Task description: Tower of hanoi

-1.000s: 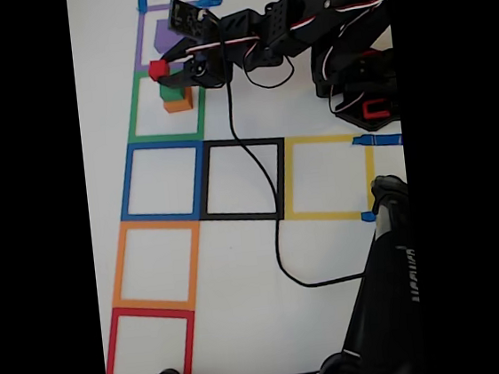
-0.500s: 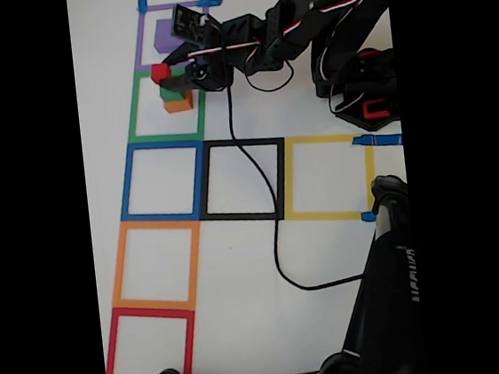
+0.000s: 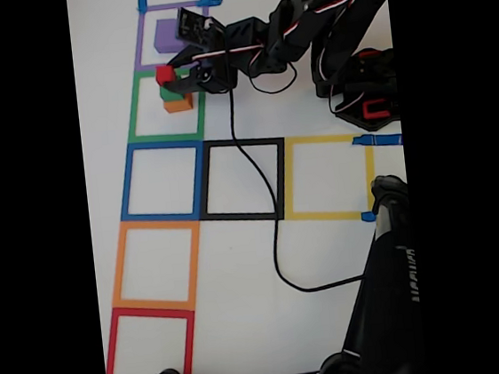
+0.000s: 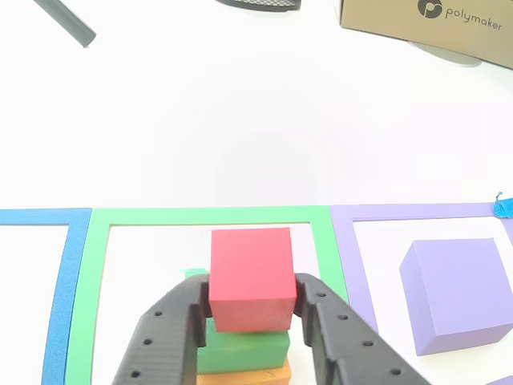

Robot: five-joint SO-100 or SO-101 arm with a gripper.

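Pinching the red cube point(image 4: 250, 277) between both fingers, the claw point(image 4: 252, 301) holds it over the green cube point(image 4: 240, 348) stacked on the orange cube point(image 3: 177, 104); the purple cube point(image 4: 460, 290) sits at 3 o'clock.

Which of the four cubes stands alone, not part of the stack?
The purple cube, the biggest. It sits by itself in the purple tape square, while the red cube, green cube and orange cube are stacked at the gripper.
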